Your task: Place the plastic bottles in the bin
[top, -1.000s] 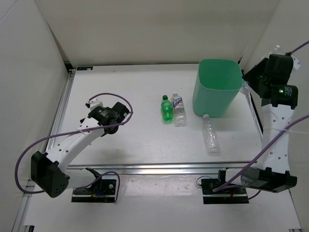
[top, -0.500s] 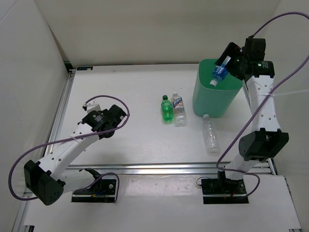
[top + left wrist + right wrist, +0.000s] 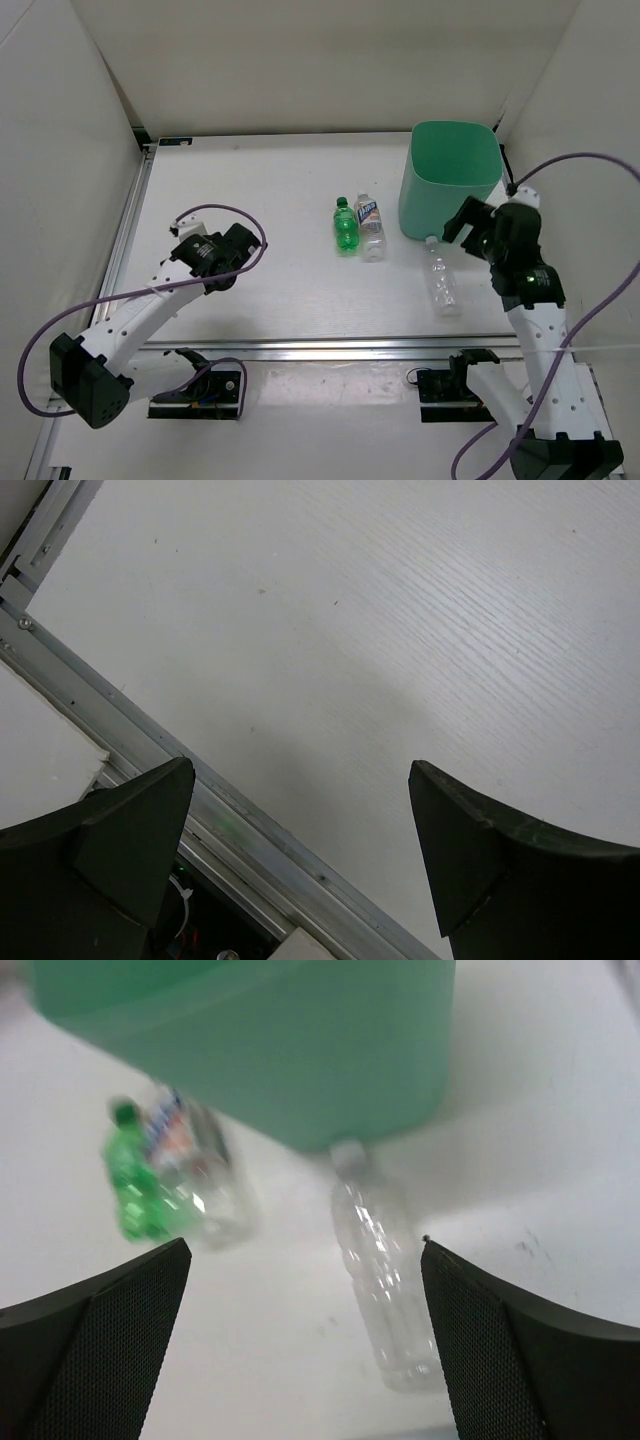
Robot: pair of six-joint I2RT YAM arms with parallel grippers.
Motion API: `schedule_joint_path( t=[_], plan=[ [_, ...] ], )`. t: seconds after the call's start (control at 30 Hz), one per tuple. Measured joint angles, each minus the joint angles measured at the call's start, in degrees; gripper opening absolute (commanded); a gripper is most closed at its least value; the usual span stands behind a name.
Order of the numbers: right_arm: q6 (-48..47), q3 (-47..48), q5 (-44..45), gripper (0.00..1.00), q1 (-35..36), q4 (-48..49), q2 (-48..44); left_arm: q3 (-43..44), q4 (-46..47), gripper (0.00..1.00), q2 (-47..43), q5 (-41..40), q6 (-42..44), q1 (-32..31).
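Note:
The mint-green bin (image 3: 450, 180) stands at the back right, and nothing shows inside it from above. A green bottle (image 3: 345, 226) and a clear blue-labelled bottle (image 3: 371, 228) lie side by side left of it. Another clear bottle (image 3: 440, 278) lies on the table in front of the bin, its white cap toward the bin. My right gripper (image 3: 462, 225) hovers open and empty just right of that cap. The right wrist view shows the lying bottle (image 3: 385, 1270) ahead between the open fingers, the bin (image 3: 250, 1050) behind it. My left gripper (image 3: 192, 240) is open and empty over bare table at the left.
A metal rail (image 3: 150, 750) runs along the table's edge under the left gripper. White walls close in the table at the back and both sides. A purple cable (image 3: 590, 160) loops above the right arm.
The right arm swung down from over the bin to the table in front of it. The blue-labelled bottle it carried is gone from its jaws, which are now open. The left arm barely shifted.

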Motion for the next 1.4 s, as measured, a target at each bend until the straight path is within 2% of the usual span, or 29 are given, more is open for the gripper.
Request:
schedule_joint_path(
  t=[0.1,0.23,0.4,0.63,0.67,0.7,0.77,0.8,0.93,0.97,1.07,1.2,1.3,1.4],
  plan=[
    [-2.1,-10.5,-0.1,0.96,1.2,-0.1,-1.2,0.0,0.6,1.00,1.9,0.0,0.1,0.0],
    [-5.7,-19.1,0.0,0.94,2.7,-0.6,0.4,0.1,1.0,1.00,5.6,0.0,0.2,-0.1],
    [-10.8,-21.7,0.7,0.94,4.9,2.7,5.5,0.7,1.3,1.00,7.1,0.2,0.6,-0.8],
    [-14.8,-22.5,6.5,0.95,7.5,11.9,16.8,1.6,0.7,1.00,7.0,0.6,0.7,-1.7],
    [-14.8,-22.7,7.5,0.91,7.6,12.3,18.2,1.6,0.6,1.00,7.0,0.6,0.7,-1.8],
    [-14.8,-22.8,8.7,0.83,7.8,12.3,19.8,1.6,0.5,1.00,6.8,0.7,0.7,-1.9],
    [-14.5,-22.8,10.0,0.72,8.0,12.4,22.6,1.6,0.4,1.00,6.5,0.8,0.6,-2.1],
    [-14.0,-22.8,10.6,0.58,8.0,12.4,23.7,1.6,0.4,1.00,6.1,0.8,0.5,-2.1],
    [-11.2,-19.8,13.4,0.35,9.2,9.4,25.8,1.1,0.3,1.00,4.3,0.9,0.2,-2.1],
    [-10.0,-18.7,14.2,0.35,9.9,7.9,26.0,0.9,0.2,1.00,3.9,0.9,0.0,-2.1],
    [-6.2,-15.5,16.5,0.26,14.2,2.6,25.1,0.3,0.1,1.00,3.2,0.9,-0.7,-2.1],
    [0.1,-10.2,17.3,0.25,23.9,-5.2,18.9,0.1,-0.1,1.00,3.2,0.9,-1.5,-2.1],
    [4.0,-2.2,17.8,0.24,30.2,-9.8,14.6,0.1,-0.1,1.00,3.2,0.9,-1.9,-2.1],
    [4.8,7.4,21.1,0.24,32.2,-10.6,12.6,0.1,-0.1,1.00,3.4,0.8,-2.0,-2.1]
  ],
)
